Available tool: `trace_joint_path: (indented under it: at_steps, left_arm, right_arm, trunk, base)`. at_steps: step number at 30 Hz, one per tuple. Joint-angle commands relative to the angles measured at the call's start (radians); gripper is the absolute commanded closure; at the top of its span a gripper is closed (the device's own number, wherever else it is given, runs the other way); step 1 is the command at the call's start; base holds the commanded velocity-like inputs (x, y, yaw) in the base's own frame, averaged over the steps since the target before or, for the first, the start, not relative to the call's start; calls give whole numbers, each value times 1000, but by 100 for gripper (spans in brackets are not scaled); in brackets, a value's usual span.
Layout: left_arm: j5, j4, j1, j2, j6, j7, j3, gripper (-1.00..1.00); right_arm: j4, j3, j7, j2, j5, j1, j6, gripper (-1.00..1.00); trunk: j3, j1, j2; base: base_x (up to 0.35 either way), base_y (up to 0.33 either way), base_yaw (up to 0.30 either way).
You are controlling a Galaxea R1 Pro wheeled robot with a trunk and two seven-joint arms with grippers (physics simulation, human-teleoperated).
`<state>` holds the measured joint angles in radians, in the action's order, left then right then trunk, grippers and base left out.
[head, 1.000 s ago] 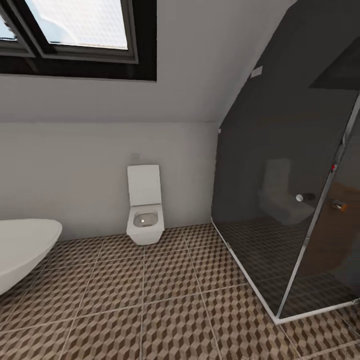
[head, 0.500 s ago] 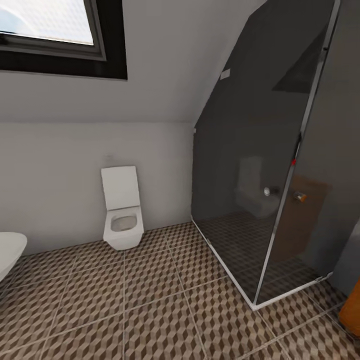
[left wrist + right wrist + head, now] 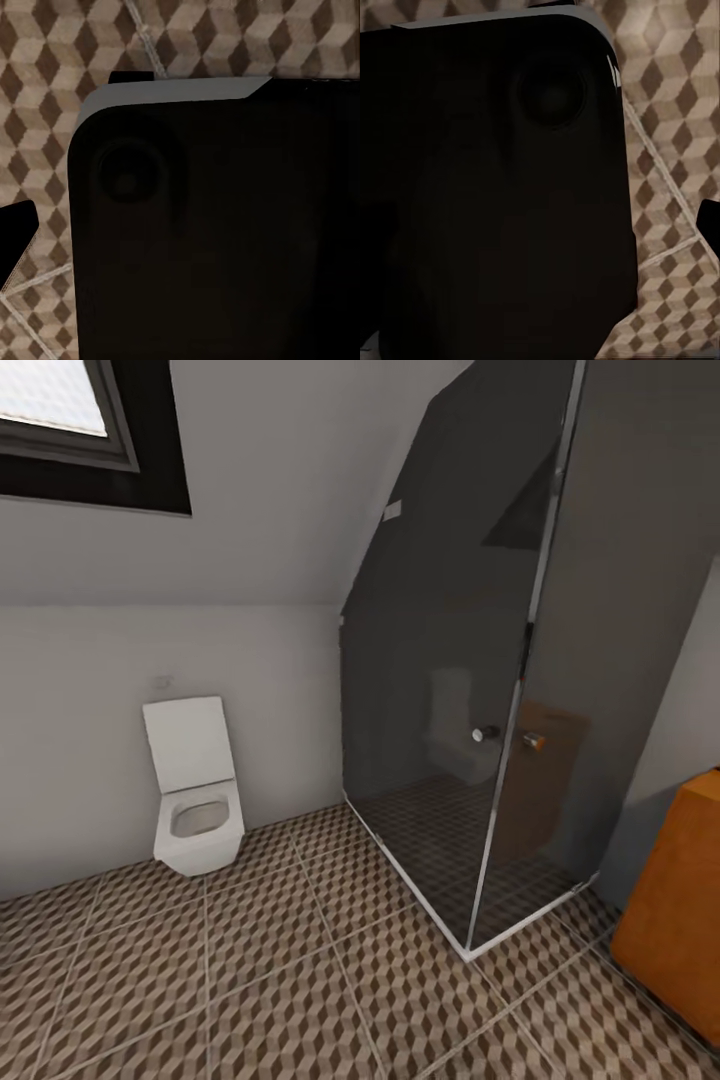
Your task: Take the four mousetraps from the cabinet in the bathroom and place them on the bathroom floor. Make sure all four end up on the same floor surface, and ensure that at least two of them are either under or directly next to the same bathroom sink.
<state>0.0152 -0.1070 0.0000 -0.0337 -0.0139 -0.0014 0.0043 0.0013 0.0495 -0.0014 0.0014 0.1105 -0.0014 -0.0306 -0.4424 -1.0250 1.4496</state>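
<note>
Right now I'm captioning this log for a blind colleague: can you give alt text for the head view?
An orange-brown cabinet edges in at the right, beside a dark glass shower enclosure standing on the cube-patterned bathroom floor. A white toilet hangs on the pale wall at left, below a dark-framed window in the sloped ceiling.

Open bathroom floor (image 3: pixel 250 980) ahead; toilet (image 3: pixel 195 790) at wall, glass shower enclosure (image 3: pixel 470 690) centre-right, cabinet (image 3: pixel 675 900) obstructing far right.
</note>
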Motion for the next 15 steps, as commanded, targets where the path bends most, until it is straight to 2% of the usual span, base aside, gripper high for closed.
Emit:
trace_joint_path:
  at_steps: [1, 15]
  left_arm:
    - [2, 0, 0, 0, -1, 0, 0, -100]
    - [0, 0, 0, 0, -1, 3, -1, -100]
  right_arm:
    - [0, 5, 0, 0, 8, 0, -3, -100]
    - [0, 7, 0, -1, 10, 0, -3, -100]
  trunk:
    - [-1, 0, 0]
    - [-1, 0, 0]
  base:
    - [0, 0, -295]
    - [0, 0, -295]
